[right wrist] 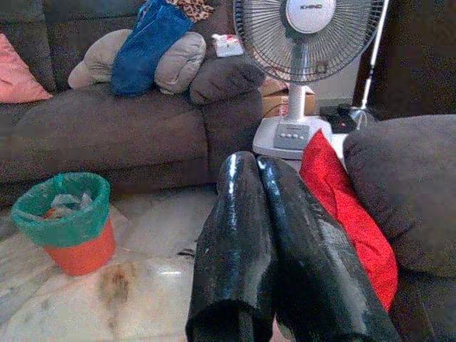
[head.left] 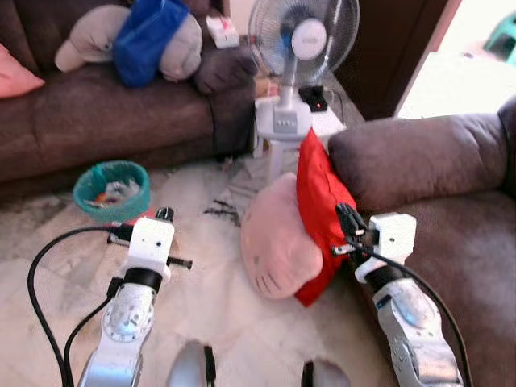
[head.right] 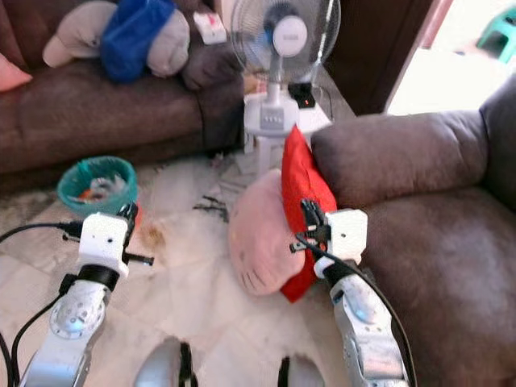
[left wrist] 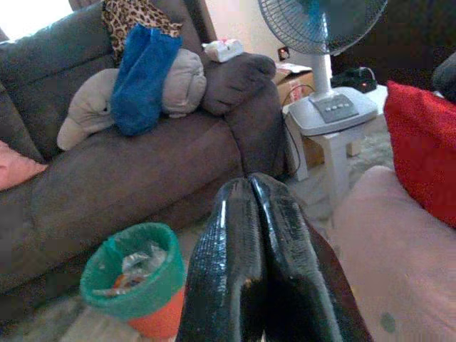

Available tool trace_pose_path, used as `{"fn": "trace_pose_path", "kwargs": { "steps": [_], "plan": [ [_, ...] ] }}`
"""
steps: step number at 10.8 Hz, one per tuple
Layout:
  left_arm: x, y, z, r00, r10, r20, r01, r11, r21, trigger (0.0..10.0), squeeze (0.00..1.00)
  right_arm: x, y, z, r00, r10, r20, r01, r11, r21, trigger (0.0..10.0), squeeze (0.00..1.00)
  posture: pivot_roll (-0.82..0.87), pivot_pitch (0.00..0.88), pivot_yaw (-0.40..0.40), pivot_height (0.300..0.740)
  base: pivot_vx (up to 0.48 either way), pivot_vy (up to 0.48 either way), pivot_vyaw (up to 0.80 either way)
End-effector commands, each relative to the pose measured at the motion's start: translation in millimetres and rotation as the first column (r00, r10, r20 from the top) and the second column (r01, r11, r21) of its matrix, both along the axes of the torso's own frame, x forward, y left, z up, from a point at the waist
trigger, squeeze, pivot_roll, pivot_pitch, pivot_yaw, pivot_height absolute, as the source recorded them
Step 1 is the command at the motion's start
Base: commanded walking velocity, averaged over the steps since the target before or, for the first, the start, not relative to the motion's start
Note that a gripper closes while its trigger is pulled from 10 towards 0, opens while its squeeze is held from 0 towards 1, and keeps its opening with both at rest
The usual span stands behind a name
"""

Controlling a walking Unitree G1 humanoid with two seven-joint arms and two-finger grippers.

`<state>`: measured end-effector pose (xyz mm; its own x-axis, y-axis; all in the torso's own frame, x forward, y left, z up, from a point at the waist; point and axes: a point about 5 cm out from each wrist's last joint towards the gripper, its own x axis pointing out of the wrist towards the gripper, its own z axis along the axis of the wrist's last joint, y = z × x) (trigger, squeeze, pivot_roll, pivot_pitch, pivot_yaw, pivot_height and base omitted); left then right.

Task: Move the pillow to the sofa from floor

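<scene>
Left eye view holds two brown sofas: one long sofa [head.left: 105, 121] across the upper left of the frame, and a second sofa [head.left: 451, 210] filling the right side; a pale marble floor [head.left: 201, 306] lies between them. One pink pillow [head.left: 278, 242] with a cartoon face sits on the floor at centre frame, leaning against the right-hand sofa's front; one red cushion [head.left: 318, 193] stands wedged between it and that sofa's arm. One white fan [head.left: 294, 48] stands on a small white stool at upper centre; one green-lined bin [head.left: 113, 189] sits on the floor at left, below the long sofa. On the long sofa lie one grey cushion [head.left: 97, 36], one blue bundle [head.left: 149, 32] and one salmon cushion [head.left: 16, 76] at the far left edge. Right gripper [head.left: 347, 222] hovers short of the red cushion's edge at right of centre, its two fingers [right wrist: 235, 235] pressed together and holding nothing; left gripper [head.left: 165, 214] hovers at lower left above the floor, its two fingers [left wrist: 228, 278] likewise closed and empty.
</scene>
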<state>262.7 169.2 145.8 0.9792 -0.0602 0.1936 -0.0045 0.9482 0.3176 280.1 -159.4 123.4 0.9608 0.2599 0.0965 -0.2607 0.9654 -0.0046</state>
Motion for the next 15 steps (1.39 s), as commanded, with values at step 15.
{"fn": "trace_pose_path", "kwargs": {
  "steps": [15],
  "plan": [
    [-0.6,2.6,-1.6,1.0,0.019,-0.009,-0.019,1.0,0.023,10.0,0.0,-1.0,1.3,-2.7,1.0,0.014,-0.011,-0.014,1.0,-0.006,10.0,0.0,0.04,0.132,-0.035,0.611,0.0,0.0,0.0]
  ]
}}
